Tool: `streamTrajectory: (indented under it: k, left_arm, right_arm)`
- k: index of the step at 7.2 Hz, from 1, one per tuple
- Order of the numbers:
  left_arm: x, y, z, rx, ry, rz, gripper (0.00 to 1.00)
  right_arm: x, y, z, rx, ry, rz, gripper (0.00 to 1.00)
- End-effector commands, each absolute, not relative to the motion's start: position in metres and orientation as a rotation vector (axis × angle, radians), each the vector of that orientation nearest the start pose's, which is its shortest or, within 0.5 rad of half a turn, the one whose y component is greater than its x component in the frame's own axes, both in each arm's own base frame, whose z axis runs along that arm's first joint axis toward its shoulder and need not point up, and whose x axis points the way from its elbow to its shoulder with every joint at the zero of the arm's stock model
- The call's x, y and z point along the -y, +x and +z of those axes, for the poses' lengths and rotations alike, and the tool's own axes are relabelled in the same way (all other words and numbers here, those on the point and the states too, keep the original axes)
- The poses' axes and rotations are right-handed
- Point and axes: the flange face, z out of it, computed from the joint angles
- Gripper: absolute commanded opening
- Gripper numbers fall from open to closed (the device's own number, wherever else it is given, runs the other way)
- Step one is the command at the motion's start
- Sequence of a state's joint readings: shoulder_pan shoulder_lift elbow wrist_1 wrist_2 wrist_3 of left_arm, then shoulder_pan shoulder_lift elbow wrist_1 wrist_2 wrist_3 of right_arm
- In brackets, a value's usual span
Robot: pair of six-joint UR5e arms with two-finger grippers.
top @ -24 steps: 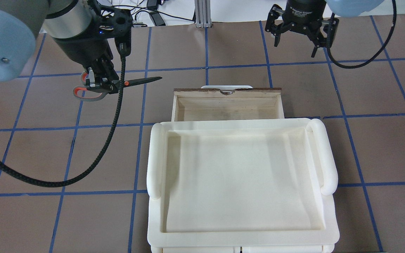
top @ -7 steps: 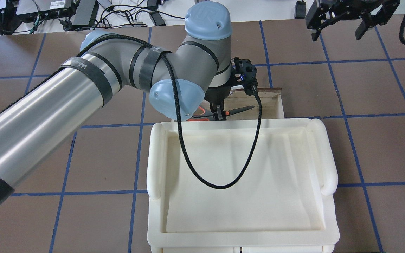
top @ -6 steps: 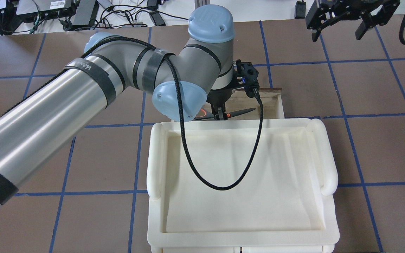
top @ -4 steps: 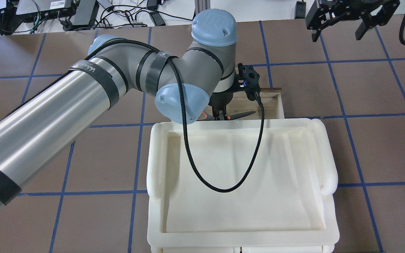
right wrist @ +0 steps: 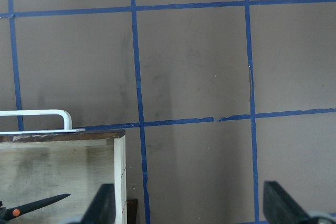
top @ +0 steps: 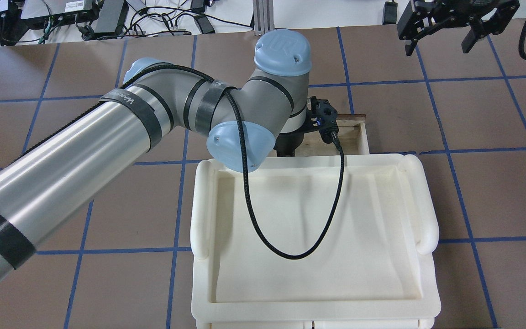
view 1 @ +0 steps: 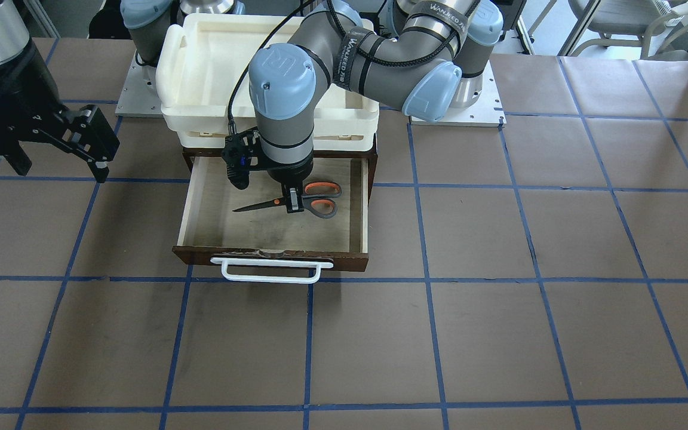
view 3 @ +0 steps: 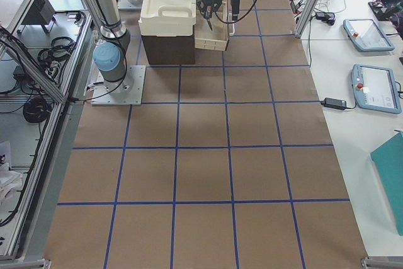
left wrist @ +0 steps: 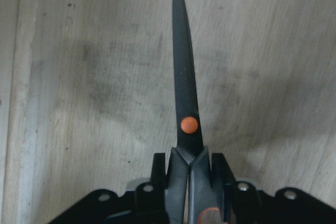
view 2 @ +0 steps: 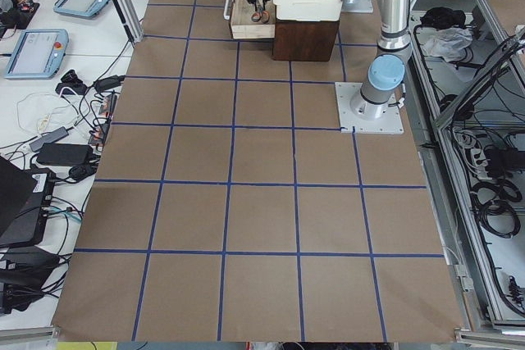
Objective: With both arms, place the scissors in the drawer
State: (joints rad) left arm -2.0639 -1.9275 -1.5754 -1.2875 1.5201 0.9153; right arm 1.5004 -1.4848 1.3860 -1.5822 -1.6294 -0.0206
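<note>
The dark brown drawer (view 1: pixel 186 206) stands pulled open, with its white bar handle (view 1: pixel 271 272) toward the front camera. My left gripper (view 1: pixel 292 203) is down inside it, shut on the scissors (view 1: pixel 322 207) near their pivot. The dark blades point to that view's left, close above the pale floor. The left wrist view shows the fingers (left wrist: pixel 158 181) clamped on the scissors (left wrist: pixel 185 87). From overhead my left arm hides the scissors. My right gripper (top: pixel 437 43) is open and empty, far right of the drawer (top: pixel 360 136). Its wrist view shows the drawer corner (right wrist: pixel 119 171).
A cream-white plastic tray (top: pixel 420 205) sits on top of the cabinet, right behind the open drawer. The left arm's black cable (top: pixel 290 249) loops over the tray. Brown table with blue tape lines surrounds the cabinet.
My left arm carried the scissors from the table's left side into the drawer, then lowered them further. My right gripper drew back toward the far right corner and stayed open.
</note>
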Motion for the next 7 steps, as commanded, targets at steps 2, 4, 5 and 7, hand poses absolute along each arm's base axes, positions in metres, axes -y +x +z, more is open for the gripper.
streamTrajectory:
  k: [2,4,5,7]
  left_arm:
    - [0.462,-0.409,0.304,-2.444,2.080,0.142,0.00]
    - [0.462,-0.409,0.304,-2.439,2.086,0.130,0.00]
    - [0.465,-0.411,0.307,-2.437,2.088,0.078,0.22]
    - [0.467,-0.431,0.304,-2.546,2.193,-0.082,1.00]
  right_arm:
    - [0.544,0.089,0.529,-3.195,0.087,-0.151,1.00]
    - [0.543,0.089,0.529,-3.192,0.082,-0.148,1.00]
    - [0.543,0.088,0.529,-3.194,0.073,-0.148,1.00]
    - [0.543,0.089,0.529,-3.193,0.087,-0.148,1.00]
